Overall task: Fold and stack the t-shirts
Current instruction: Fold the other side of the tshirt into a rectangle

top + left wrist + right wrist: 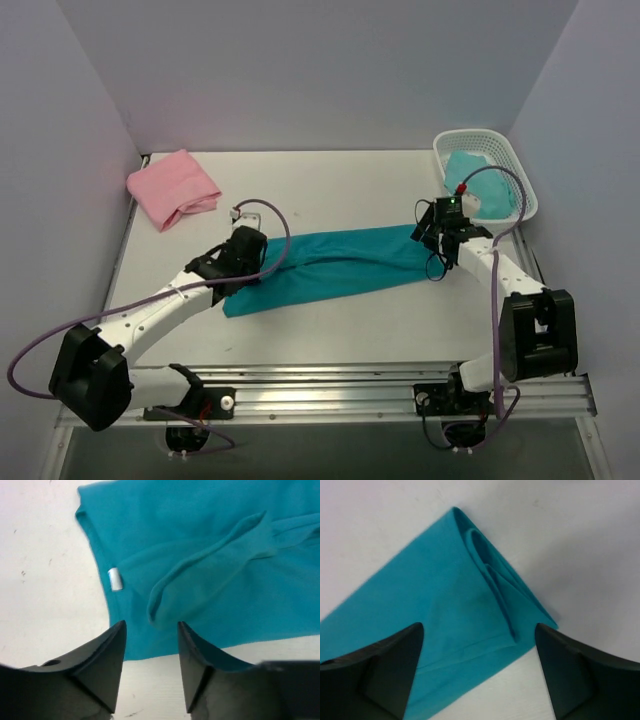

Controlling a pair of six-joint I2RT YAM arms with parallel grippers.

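My left tool hangs over the left end of the teal shirt, its jaws apart and gripping nothing; between them I see only the near edge of the cloth and bare counter. My right tool hangs over the right end, jaws wider apart and also empty, with the folded corner of the shirt lying flat below the gap.

The teal shirt lies in the middle of the counter as a long narrow band, running from near left up to the right. I judge that the sides are already folded in, which is why one tool is at each end: from here the two ends can be brought together. A loose flap on top near my left tool is rumpled, and a small white label shows beside it.

The pink shirt sits folded at the far left corner, well apart from the teal one. It looks like the place for the stack.

By count there are two tools, one teal shirt and one pink shirt on the counter, and one white basket at the far right. One pale blue-green cloth lies in the basket; I cannot tell if it is a shirt.
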